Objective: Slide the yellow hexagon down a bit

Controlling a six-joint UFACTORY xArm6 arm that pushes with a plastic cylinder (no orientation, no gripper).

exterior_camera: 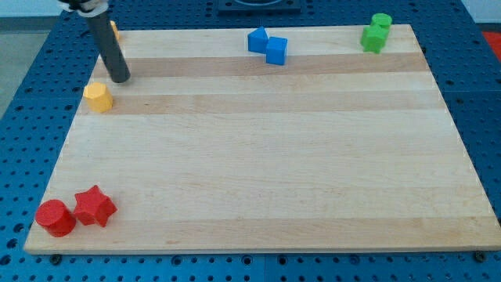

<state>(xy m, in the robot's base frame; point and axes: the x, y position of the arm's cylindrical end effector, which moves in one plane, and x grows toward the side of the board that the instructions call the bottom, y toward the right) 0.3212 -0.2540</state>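
The yellow hexagon (99,97) sits near the board's left edge, in the upper part of the view. My tip (120,79) stands just above and to the right of it, close to it; I cannot tell if they touch. The dark rod leans up to the view's top left. Another yellow block (114,31) shows partly behind the rod at the board's top left corner; its shape is hidden.
Two blue blocks (267,45) lie together at the top middle. Two green blocks (376,34) sit at the top right corner. A red cylinder (55,218) and a red star (95,206) lie at the bottom left. The wooden board (266,157) rests on a blue pegboard.
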